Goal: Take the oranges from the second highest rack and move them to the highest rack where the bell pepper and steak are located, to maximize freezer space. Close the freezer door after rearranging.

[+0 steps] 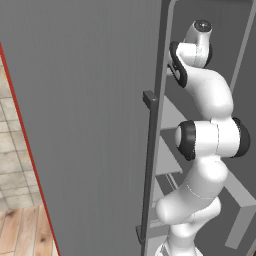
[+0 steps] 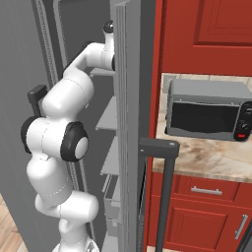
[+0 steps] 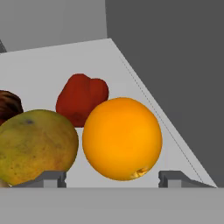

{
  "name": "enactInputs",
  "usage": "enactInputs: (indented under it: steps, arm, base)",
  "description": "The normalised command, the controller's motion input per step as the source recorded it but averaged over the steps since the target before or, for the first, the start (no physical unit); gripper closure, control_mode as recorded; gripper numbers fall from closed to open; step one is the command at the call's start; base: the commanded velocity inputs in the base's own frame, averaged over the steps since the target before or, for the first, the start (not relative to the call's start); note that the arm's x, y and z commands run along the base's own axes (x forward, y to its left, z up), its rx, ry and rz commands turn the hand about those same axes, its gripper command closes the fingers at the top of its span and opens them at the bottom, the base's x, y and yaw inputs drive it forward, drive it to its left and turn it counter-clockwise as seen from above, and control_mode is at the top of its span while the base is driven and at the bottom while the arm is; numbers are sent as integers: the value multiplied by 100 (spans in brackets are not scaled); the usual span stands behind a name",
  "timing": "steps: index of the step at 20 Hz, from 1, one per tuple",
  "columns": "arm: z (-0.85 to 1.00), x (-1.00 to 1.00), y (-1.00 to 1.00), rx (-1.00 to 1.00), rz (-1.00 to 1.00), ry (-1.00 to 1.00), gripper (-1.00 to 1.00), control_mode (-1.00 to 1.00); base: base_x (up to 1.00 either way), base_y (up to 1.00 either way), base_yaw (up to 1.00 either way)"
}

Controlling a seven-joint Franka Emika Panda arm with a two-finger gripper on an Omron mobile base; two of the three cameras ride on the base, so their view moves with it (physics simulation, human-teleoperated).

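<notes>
Claw (image 3: pixel 112 178) spread wide around orange (image 3: pixel 122 138), arm reaching into freezer

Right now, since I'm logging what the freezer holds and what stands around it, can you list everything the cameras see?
Glossy orange ball: one, orange, on the light-grey shelf, between the claw tips.
Mottled green-yellow rounded fruit: one, left of the orange, a small gap away from it.
Dark-red bell pepper: one, behind both fruits.
Dark brown lumpy thing: one, at the left edge, cut off.
Light-grey shelf plate: one, under all of them.
Matte-grey freezer doors: two, open, each with a vertical bar handle.
Grey microwave: one, on the speckled beige counter.
Red cabinets: above and below the counter.
White arm: one, reaching into the freezer.
Claw: one, open around the orange.
</notes>
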Motion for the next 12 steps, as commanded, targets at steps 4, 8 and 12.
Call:
enactInputs:
  steps: [4,8,12]
  arm:
    - [2,0,0,0,0,0,-100,-100]
    - [26,-40,0,0,0,0,-100,-100]
    - [11,-67,0,0,0,0,-100,-100]
  base:
    - [0,0,0]
    - [0,0,0]
    - [0,0,0]
